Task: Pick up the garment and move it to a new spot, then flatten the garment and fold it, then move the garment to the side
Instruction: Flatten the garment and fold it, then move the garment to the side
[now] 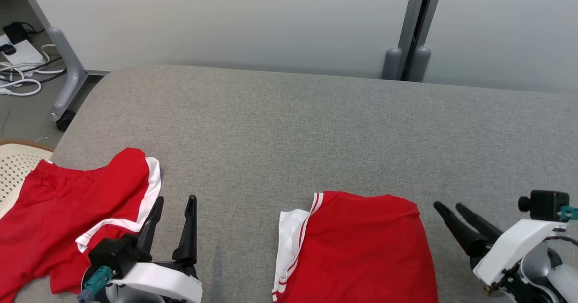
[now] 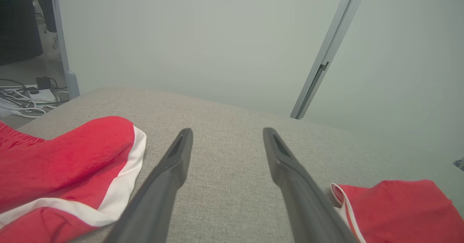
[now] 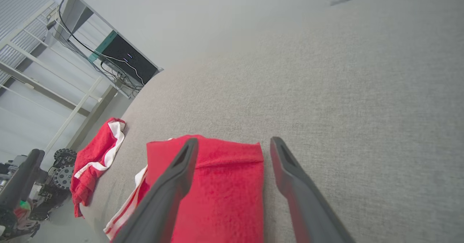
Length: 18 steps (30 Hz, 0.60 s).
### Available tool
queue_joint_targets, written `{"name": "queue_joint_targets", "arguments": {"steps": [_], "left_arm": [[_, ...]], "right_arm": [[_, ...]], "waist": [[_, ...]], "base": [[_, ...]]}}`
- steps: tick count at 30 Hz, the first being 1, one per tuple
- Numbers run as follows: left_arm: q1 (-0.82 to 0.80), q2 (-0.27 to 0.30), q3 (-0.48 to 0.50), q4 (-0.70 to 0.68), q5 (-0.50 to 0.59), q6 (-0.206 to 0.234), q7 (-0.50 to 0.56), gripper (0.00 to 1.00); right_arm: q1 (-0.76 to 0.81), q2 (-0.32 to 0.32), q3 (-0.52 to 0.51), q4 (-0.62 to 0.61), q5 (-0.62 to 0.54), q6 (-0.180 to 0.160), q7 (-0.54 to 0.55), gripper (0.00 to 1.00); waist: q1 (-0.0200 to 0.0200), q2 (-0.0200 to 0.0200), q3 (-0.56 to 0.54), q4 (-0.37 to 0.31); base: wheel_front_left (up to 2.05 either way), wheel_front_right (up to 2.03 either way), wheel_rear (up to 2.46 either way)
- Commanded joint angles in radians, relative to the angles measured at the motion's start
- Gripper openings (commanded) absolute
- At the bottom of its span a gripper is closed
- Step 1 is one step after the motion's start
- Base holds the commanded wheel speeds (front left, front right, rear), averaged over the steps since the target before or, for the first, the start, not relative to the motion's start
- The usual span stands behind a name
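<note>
Near edge, middle: a folded red garment (image 1: 361,249) with white striped trim on its left side lay flat at the near edge of the grey padded surface (image 1: 293,127), running out of the head view's bottom.
Right claw: the right gripper (image 1: 448,204) stood just off the folded garment's right side, fingers spread wide with nothing between them, tips angled toward its far right corner; a strip of bare grey showed between tips and cloth.
Right wrist view: the right gripper (image 3: 234,140) looked along the folded red garment (image 3: 224,192), one finger in line with the red cloth, the other over bare grey.
Left claw: the left gripper (image 1: 176,199) sat left of the folded garment, well apart from it, jaws wide and empty, pointing toward the far edge.
Near left corner: red shorts (image 1: 58,212) with a white hem lay rumpled, just beside the left gripper's outer finger.
Left wrist view: the left gripper (image 2: 227,130) had the red shorts (image 2: 54,163) to one side and the folded red garment (image 2: 398,210) to the other.
Far edge: bare grey, with a pale partition (image 1: 226,23) behind it.
</note>
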Motion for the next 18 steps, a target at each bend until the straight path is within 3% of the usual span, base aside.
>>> {"name": "queue_joint_targets", "arguments": {"steps": [1,18], "left_arm": [[-0.012,0.006,-0.002,0.003,0.002,-0.004,-0.001,1.00],[-0.034,-0.002,0.007,0.019,0.001,-0.013,-0.001,1.00]], "right_arm": [[-0.007,0.010,0.002,0.028,-0.003,0.002,0.025,1.00],[-0.029,0.073,0.024,0.147,0.027,0.002,0.300,1.00]], "waist": [[0.0000,0.0000,0.002,0.004],[0.0000,0.0000,0.033,0.027]], "base": [[0.00,0.00,0.00],[0.00,0.00,0.00]]}}
